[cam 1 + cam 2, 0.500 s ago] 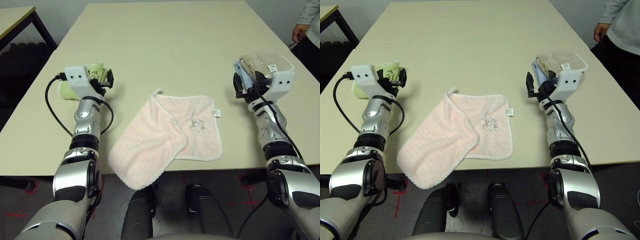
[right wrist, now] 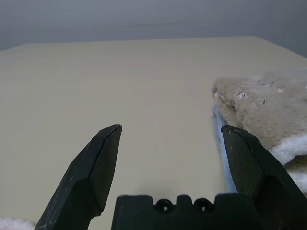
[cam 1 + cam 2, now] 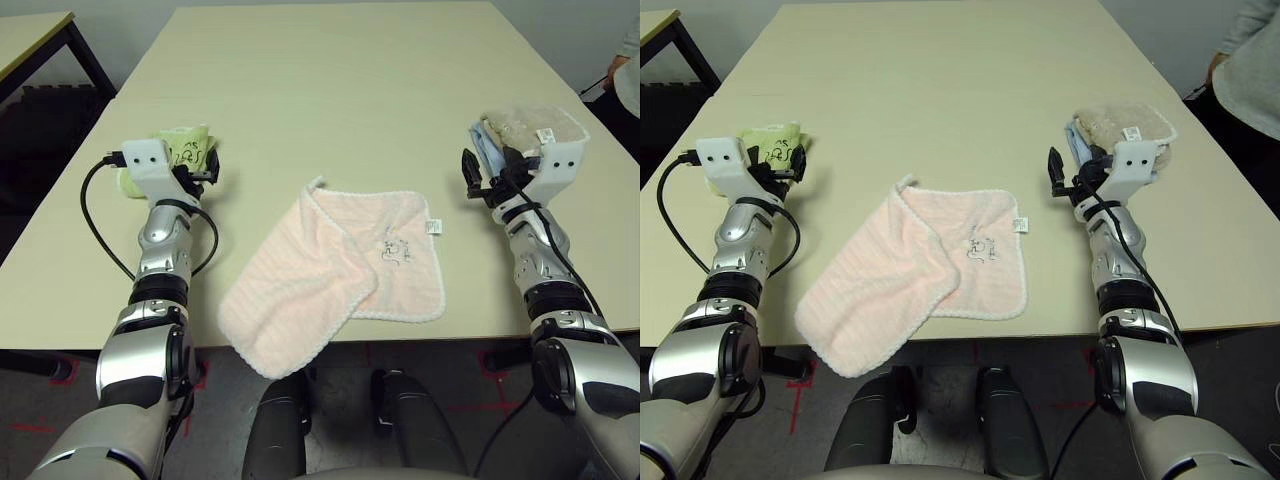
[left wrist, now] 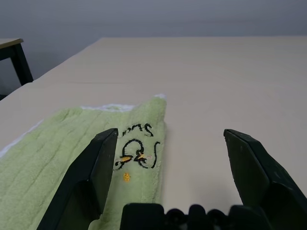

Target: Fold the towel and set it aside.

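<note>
beige table [image 3: 330,80] holds the towel [image 3: 340,275], loosely half-folded, perhaps overhanging the near edge; left gripper [image 4: 175,165] and right gripper [image 2: 170,163] gape, grasping nothing.

Right gripper [image 2: 170,139] wide open, nothing between black fingers [image 2: 98,167]. Bare tan table [image 2: 120,81] ahead. Fluffy beige towel [image 2: 261,103] beside one finger, on blue towel [image 2: 221,143]. Small pale fuzzy bit [image 2: 12,223] at corner, maybe pink towel.
</note>
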Motion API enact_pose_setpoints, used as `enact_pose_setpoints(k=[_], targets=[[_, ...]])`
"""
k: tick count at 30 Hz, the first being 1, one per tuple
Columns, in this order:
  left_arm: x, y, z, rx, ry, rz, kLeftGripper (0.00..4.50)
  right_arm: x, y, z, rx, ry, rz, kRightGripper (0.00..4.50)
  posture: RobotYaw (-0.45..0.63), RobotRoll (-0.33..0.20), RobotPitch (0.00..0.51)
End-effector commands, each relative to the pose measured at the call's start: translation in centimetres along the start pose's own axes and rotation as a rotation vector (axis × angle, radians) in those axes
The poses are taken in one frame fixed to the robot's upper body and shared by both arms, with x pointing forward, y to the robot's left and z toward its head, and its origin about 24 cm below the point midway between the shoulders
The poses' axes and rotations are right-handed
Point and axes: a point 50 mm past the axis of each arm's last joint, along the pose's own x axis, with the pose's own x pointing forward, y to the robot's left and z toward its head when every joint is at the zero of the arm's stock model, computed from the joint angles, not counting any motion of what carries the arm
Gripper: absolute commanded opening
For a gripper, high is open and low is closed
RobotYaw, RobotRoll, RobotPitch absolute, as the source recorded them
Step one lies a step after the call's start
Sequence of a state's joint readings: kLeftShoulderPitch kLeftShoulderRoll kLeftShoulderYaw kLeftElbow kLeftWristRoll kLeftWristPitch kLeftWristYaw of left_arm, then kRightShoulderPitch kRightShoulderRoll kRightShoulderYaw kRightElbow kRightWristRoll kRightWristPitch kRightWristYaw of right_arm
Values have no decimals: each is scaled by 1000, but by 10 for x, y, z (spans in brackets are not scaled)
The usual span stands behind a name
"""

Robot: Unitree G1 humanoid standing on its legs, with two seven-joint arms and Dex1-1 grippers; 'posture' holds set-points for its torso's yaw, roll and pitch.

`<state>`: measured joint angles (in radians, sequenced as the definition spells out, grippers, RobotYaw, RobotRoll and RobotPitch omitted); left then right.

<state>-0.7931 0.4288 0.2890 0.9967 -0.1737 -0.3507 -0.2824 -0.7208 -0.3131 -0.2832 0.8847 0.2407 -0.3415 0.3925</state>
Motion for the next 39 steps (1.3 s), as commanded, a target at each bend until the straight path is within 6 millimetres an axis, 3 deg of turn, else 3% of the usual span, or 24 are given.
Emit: enact_pose_setpoints(k=[1,4,10,14,19,27,33,39], targets=[[1,2,2,27,17,-40,4471,0,3,-1,-1,5,6,4500,54,0,134],[3,11,5,33,23,-33,4471,3,12,-5,9,11,13,4500,67,0,126],[8,9,11,59,65,-195,4471,7,16,-4,7,27,49,4500,78,0,128],[9,4,20,49,73,-388,4471,10,10,6,-7,16,74,4500,61,0,126],[4,-14,30,18,116,-750,4471,9,-1,15,-46,25,139,4500,50,0,154],[-13,-15,36,121,238,-1133,4471,13,3,26,-64,27,233,4500,42,0,152],[-20,-11,36,212,288,-1227,4471,24,10,37,-113,109,365,4500,43,0,149],[-19,-10,39,308,280,-1250,4471,34,14,44,-128,340,523,4500,45,0,146]])
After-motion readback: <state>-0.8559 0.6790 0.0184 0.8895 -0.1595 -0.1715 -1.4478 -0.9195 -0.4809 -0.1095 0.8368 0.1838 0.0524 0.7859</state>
